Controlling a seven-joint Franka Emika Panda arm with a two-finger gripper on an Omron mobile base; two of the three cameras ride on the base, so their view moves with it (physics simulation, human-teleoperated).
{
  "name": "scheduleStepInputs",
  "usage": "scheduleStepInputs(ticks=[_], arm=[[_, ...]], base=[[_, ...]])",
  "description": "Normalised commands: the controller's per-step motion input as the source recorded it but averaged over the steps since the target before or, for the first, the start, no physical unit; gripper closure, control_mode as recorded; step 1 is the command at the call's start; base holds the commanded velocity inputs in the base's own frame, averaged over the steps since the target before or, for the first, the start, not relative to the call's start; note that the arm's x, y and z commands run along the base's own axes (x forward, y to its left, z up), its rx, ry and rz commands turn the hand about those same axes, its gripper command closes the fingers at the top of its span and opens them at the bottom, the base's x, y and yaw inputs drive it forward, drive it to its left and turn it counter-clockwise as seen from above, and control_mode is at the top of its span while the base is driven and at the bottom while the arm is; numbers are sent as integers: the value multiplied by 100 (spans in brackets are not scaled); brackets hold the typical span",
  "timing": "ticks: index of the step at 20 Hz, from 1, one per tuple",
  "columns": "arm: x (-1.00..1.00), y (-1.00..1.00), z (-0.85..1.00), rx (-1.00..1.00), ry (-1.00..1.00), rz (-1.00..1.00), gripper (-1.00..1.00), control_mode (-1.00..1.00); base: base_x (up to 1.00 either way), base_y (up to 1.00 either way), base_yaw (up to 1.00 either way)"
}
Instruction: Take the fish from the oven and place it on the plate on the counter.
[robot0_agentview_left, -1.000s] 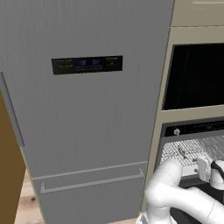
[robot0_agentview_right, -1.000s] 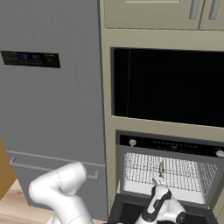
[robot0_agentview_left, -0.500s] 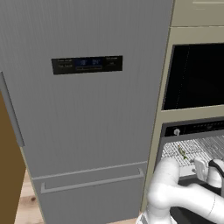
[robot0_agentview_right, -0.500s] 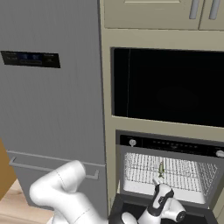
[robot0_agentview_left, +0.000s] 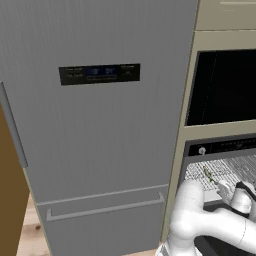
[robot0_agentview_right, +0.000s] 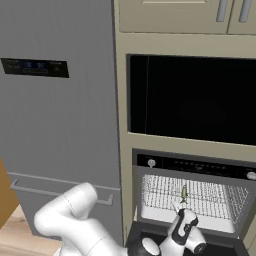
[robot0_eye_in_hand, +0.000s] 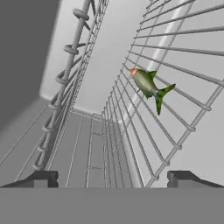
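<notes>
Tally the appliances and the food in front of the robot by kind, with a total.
Fridge: 1
Oven with its wire rack: 1
Black-windowed unit above the oven: 1
Fish: 1
Total: 4

The oven (robot0_agentview_right: 192, 192) is a built-in black unit set in beige cabinetry, below a larger black-windowed unit. Its door hangs open, and a black control strip with a round knob at each end runs across the top. Inside, the walls are pale grey and a silvery wire rack (robot0_eye_in_hand: 175, 87) spans the cavity. The fish (robot0_eye_in_hand: 148, 85) lies on that rack, small and slender, greenish-yellow with darker markings, a reddish tip at its head and a forked tail. From the base views it sits near the middle of the rack (robot0_agentview_right: 184, 193) (robot0_agentview_left: 208, 174), lying front to back.
</notes>
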Motion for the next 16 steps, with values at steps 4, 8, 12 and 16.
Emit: scheduleStepInputs(ticks=[4, 8, 12, 16], arm=[[2, -18, -73, 0, -29, 0, -100, -100], [0, -18, -53, 0, -8, 0, -100, -100], [11, -15, -57, 0, -12, 0, -100, -100], [12, -21, -75, 1, -16, 1, -100, -100]], base=[[0, 0, 0], [0, 0, 0], [0, 0, 0], [0, 0, 0]])
